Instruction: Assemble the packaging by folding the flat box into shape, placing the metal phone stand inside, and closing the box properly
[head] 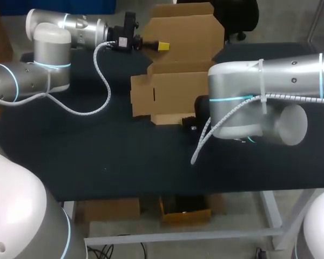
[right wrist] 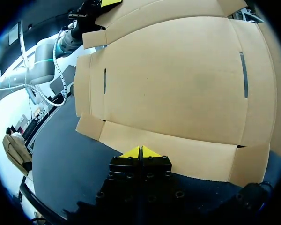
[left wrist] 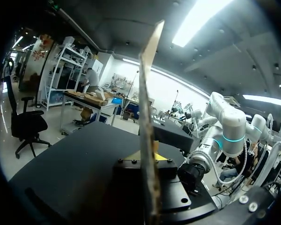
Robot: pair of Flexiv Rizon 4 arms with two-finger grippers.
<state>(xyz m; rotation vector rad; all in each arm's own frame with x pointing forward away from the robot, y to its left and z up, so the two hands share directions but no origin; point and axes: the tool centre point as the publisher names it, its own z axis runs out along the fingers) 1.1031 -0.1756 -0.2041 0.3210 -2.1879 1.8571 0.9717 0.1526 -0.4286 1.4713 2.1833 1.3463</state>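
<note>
Box point(head: 178, 86) in level, outstretched left gripper point(head: 163, 47)

Left arm point(head: 21, 81) and right arm point(head: 286, 75) are silver-grey tubes with rounded white joint caps point(head: 53, 36) and thin cyan rings point(head: 232, 99). A white coiled cable point(head: 102, 81) loops along each, tied to the right one by white straps point(head: 262, 81). Black blocks point(right wrist: 139, 180) dotted with screws point(right wrist: 179, 193) carry the left gripper point(head: 163, 47) and right gripper point(right wrist: 140, 152), both yellow-tipped
</note>
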